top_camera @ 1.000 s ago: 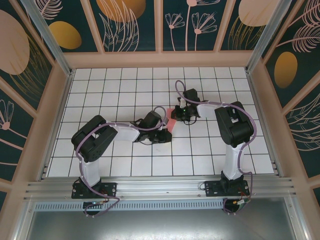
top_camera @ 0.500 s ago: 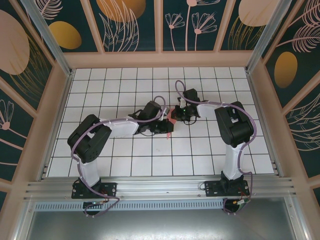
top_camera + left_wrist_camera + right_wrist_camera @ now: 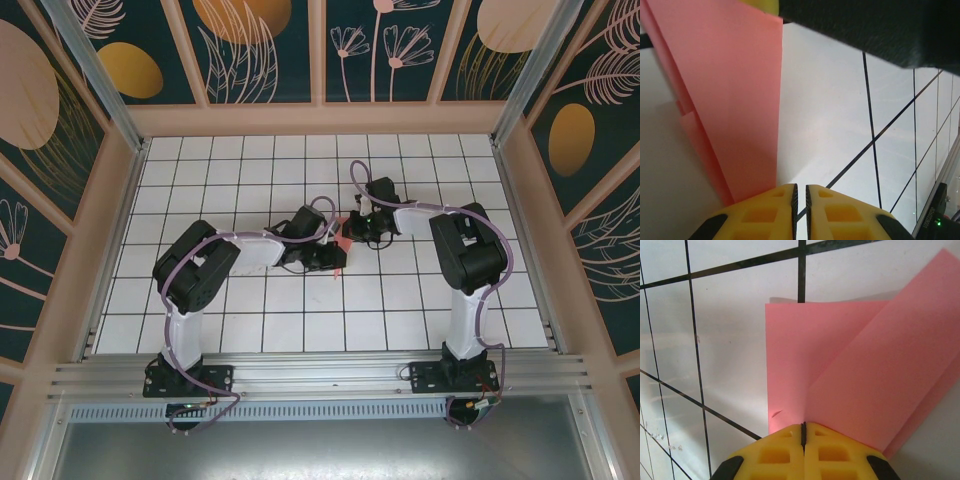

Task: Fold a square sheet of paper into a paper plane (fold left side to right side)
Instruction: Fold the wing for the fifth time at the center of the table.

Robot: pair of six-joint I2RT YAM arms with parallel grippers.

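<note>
Walls (image 3: 260, 50): dark teal panels with drawn leaves and orange ovals, standing round the table at 9, 12 and 3 o'clock.
Table (image 3: 250, 330): white tiles crossed by black grid lines.
Right arm (image 3: 465, 250): rises from its base at 5 o'clock, then bends toward 9 o'clock to reach the table's middle.
Left arm (image 3: 200, 270): rises from its base at 7 o'clock and stretches toward 3 o'clock, also to the middle.
Paper (image 3: 865, 380): coral-red, folded into overlapping layers with slanted creases. It is near the middle of the table between the two grippers, raised enough to cast a shadow on the tiles.
Right gripper (image 3: 803, 429): at the paper's 1 o'clock seen from above. Its yellow pads are pressed tight together with the paper running into them, clamped on it.
Left gripper (image 3: 801, 189): at the paper's 7 o'clock. Its pads are drawn together to a thin slit, and the paper's near end slips behind one pad. Whether it is pinched, I cannot tell.
</note>
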